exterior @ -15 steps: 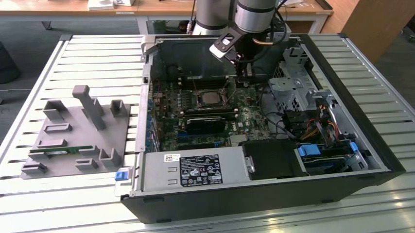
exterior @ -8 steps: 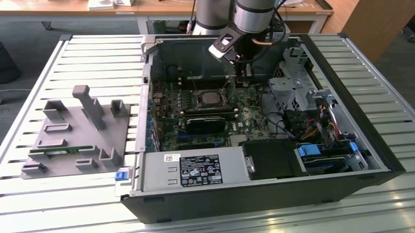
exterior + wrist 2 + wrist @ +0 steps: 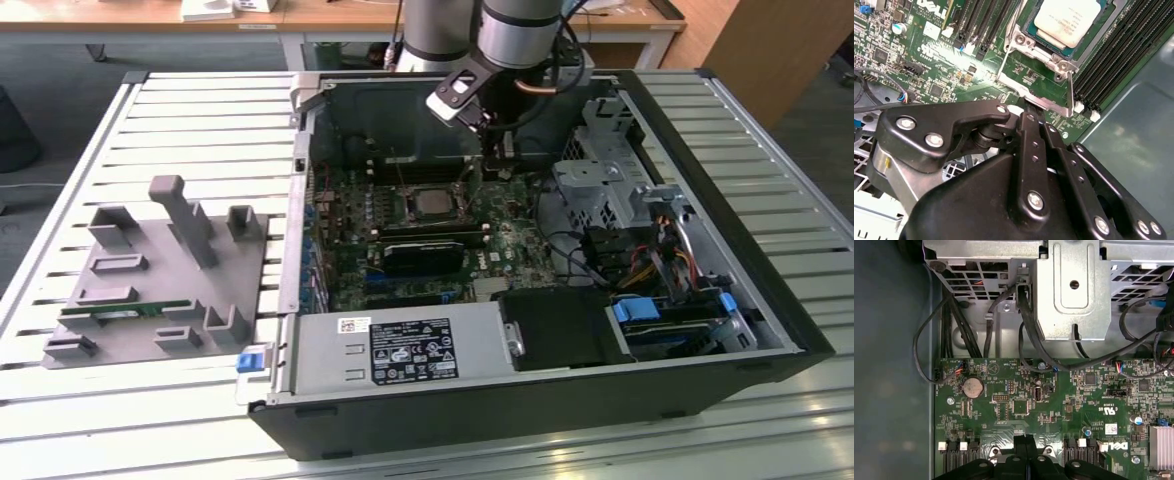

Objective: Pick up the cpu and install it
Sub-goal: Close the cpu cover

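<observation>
- A slatted metal counter carries an open computer case.
- The end effector hangs low over the motherboard, fingers pressed together on nothing.
- Just beyond its tip, the cpu lies inside its socket frame.
- The cpu looks light, rigid, slick-topped and fragile; opposite edges suit a grip.

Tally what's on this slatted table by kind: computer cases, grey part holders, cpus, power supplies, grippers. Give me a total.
computer case: 1
grey part holder: 1
cpu: 1
power supply: 1
gripper: 1
Total: 5
</observation>
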Controlling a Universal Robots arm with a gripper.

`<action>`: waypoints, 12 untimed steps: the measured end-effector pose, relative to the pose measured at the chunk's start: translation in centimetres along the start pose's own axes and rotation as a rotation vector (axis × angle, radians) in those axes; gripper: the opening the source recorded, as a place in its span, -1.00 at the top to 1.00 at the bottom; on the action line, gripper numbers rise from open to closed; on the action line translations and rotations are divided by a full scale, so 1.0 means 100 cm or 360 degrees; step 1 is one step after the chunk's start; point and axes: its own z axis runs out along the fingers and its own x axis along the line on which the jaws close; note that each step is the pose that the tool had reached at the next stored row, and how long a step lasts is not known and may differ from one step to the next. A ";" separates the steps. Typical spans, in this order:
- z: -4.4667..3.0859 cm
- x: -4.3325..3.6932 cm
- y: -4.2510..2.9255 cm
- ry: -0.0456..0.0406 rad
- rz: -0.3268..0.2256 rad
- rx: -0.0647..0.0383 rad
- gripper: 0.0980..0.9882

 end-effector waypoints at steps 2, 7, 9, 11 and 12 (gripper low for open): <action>0.0000 0.0000 -0.0007 0.0000 0.0000 0.0000 0.98; 0.0002 0.0000 -0.0024 0.0000 0.0000 0.0000 0.98; 0.0002 -0.0001 -0.0031 0.0000 0.0000 0.0000 0.98; 0.0002 -0.0001 -0.0037 0.0000 0.0000 0.0000 0.98; 0.0003 -0.0001 -0.0040 0.0000 0.0000 0.0000 0.98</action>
